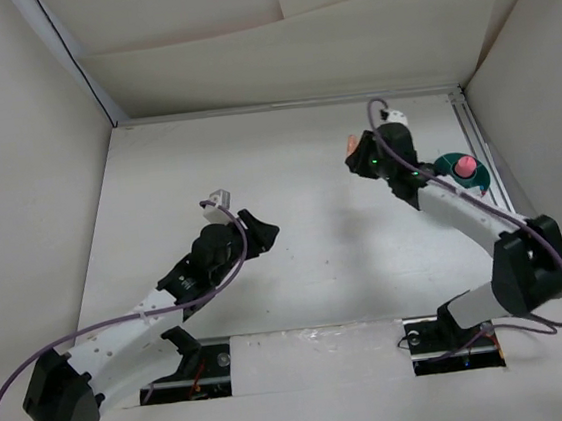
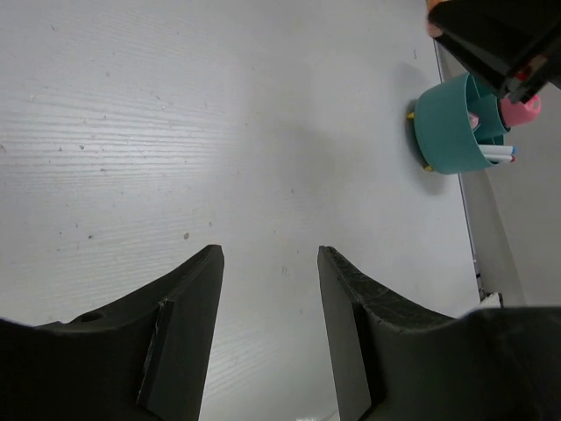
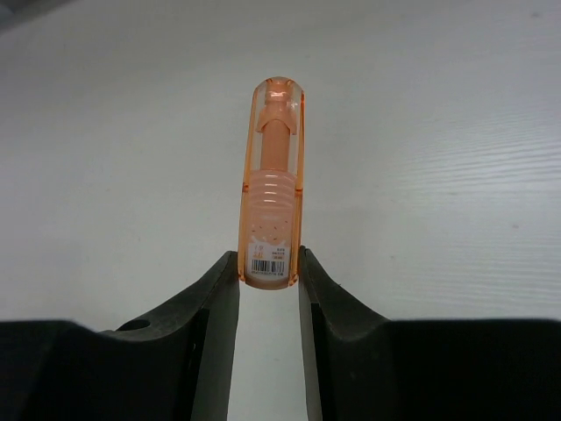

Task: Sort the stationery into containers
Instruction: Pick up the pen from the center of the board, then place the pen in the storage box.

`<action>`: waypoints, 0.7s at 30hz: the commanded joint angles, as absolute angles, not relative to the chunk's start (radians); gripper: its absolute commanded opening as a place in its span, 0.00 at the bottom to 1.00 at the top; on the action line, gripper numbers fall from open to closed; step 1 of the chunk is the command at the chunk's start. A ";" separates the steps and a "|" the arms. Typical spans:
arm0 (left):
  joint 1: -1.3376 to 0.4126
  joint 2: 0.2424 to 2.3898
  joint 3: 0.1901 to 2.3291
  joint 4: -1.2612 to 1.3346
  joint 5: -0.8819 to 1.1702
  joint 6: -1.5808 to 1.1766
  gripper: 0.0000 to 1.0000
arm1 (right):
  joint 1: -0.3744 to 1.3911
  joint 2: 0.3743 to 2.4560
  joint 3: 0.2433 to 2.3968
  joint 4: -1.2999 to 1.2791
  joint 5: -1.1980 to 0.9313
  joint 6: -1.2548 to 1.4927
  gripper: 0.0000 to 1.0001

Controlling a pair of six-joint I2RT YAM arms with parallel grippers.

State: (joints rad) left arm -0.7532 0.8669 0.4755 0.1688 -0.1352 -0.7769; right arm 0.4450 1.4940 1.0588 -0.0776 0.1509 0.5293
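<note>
My right gripper [image 3: 268, 267] is shut on an orange translucent capsule-shaped piece [image 3: 273, 180] with a barcode label, held by its near end above the table. In the top view that gripper [image 1: 357, 152] is at the back right with the orange piece [image 1: 351, 144] at its tip, left of the round teal organizer [image 1: 449, 165]. A pink piece [image 1: 465, 165] stands in the organizer. In the left wrist view the organizer [image 2: 447, 130] holds a pink piece [image 2: 521, 110] and a white-blue pen [image 2: 496, 154]. My left gripper [image 2: 270, 263] is open and empty over bare table, also seen mid-left from the top [image 1: 263, 234].
White cardboard walls [image 1: 23, 147] enclose the table on three sides. A metal rail [image 1: 477, 140] runs along the right edge beside the organizer. The right arm's black parts [image 2: 500, 39] show at the top right of the left wrist view.
</note>
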 commanded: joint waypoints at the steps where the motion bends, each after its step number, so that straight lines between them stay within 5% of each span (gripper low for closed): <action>1: -0.752 0.882 0.466 0.244 -0.104 -0.773 0.44 | 0.324 1.351 0.957 -0.046 0.039 0.650 0.00; 9: -0.770 0.900 0.457 0.273 -0.084 -0.782 0.44 | -0.142 1.108 0.752 0.017 -0.374 0.793 0.00; 21: -0.779 0.919 0.457 0.301 -0.075 -0.782 0.44 | -0.457 1.140 0.607 0.170 -0.765 1.031 0.00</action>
State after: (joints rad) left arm -0.7734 0.9176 0.4652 0.2474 -0.0868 -0.7795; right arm -0.4271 1.1446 0.6212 0.0566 -0.6254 0.9360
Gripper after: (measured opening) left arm 0.441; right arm 0.345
